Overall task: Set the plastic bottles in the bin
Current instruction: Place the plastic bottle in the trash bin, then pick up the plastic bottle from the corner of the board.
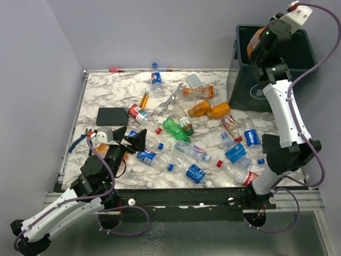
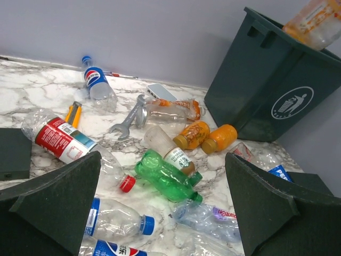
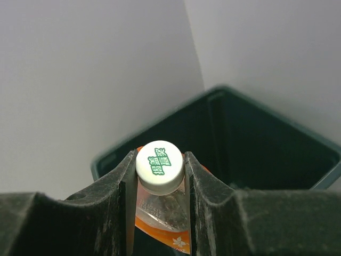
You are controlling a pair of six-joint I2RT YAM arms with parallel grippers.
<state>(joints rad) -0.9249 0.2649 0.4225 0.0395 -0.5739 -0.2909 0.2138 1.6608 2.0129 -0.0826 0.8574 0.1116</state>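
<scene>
1. Your right gripper point(image 3: 160, 160) is squeezing the orange bottle point(image 3: 160, 205) by its neck, just under the white cap point(image 3: 160, 166). It is holding the bottle up over the open top of the bin point(image 3: 256, 144).
2. The bottle is hanging close to one edge of the bin. I think sliding it toward the middle of the bin is the safe thing to be doing first.
3. When you are letting go, be opening both fingers wide at once, so the cap is not catching on one side.
4. Your left gripper point(image 2: 162, 157) is spread wide open and holding nothing. It is waiting far from the bin, so it is not in the way.
5. The bottle is looking clear and crinkly, with an orange label and green writing on the cap. It is probably very light and may be bouncing when it lands.
6. Other bottles, like the green bottle point(image 2: 165, 178), are lying on the table point(image 1: 106, 90) beside the bin.
</scene>
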